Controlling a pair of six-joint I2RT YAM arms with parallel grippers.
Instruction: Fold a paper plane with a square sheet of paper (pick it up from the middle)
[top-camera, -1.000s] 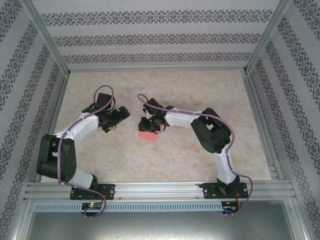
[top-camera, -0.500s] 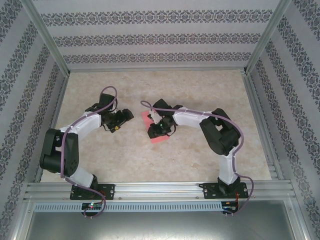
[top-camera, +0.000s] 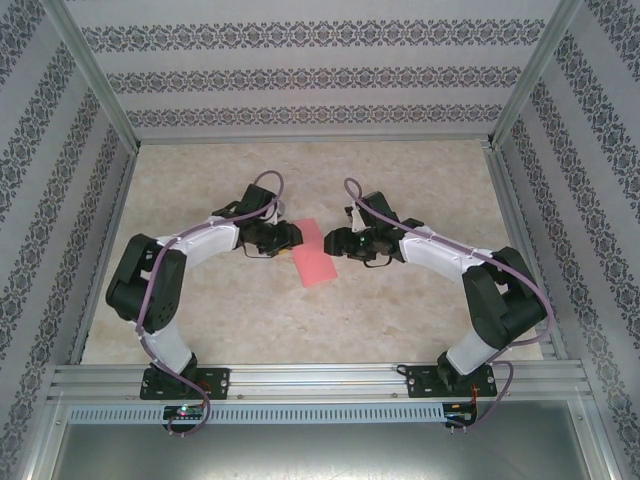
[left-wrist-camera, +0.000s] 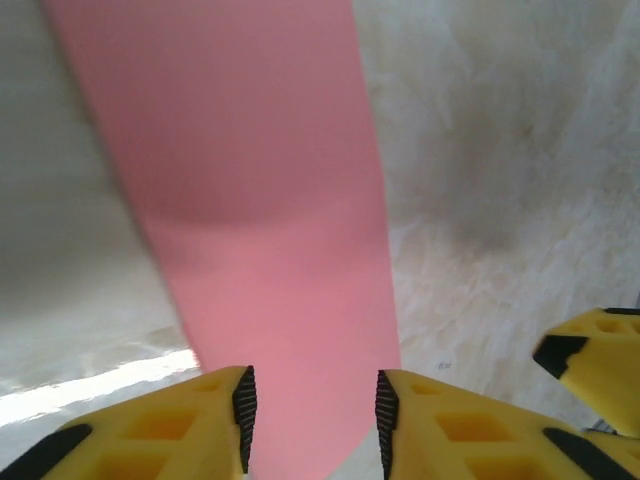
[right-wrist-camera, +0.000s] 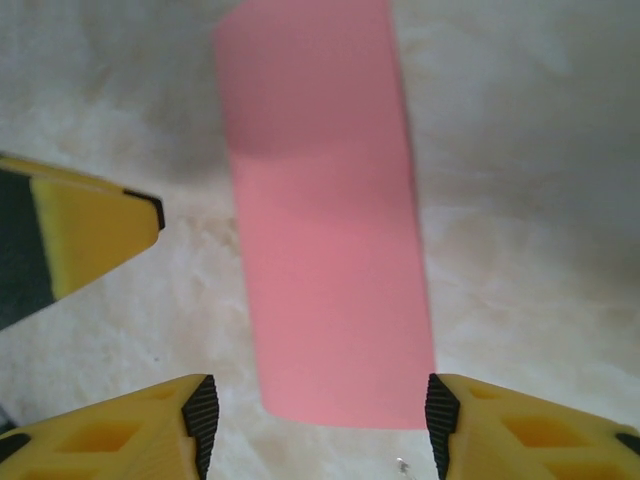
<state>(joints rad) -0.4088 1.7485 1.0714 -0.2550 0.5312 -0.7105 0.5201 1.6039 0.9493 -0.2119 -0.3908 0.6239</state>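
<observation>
The salmon-pink sheet of paper (top-camera: 312, 254) lies flat on the table as a long narrow rectangle, not a paper plane. My left gripper (top-camera: 286, 238) sits at its left edge and my right gripper (top-camera: 337, 243) at its right edge, facing each other. In the left wrist view the paper (left-wrist-camera: 270, 200) runs between and under the left gripper (left-wrist-camera: 312, 420), whose jaws stand apart, about a strip's width. In the right wrist view the paper (right-wrist-camera: 325, 250) ends just ahead of the right gripper (right-wrist-camera: 320, 425), which is partly open and empty.
The marbled beige table (top-camera: 400, 320) is boxed in by patterned walls (top-camera: 320, 80) on three sides. An aluminium rail (top-camera: 320, 380) carrying both arm bases runs along the near edge. The left gripper's yellow fingertip (right-wrist-camera: 90, 230) shows close beside the paper.
The right gripper let go of the paper, opened and swung to its right side. The left gripper moved right to the paper's left edge and narrowed. The paper now lies free.
</observation>
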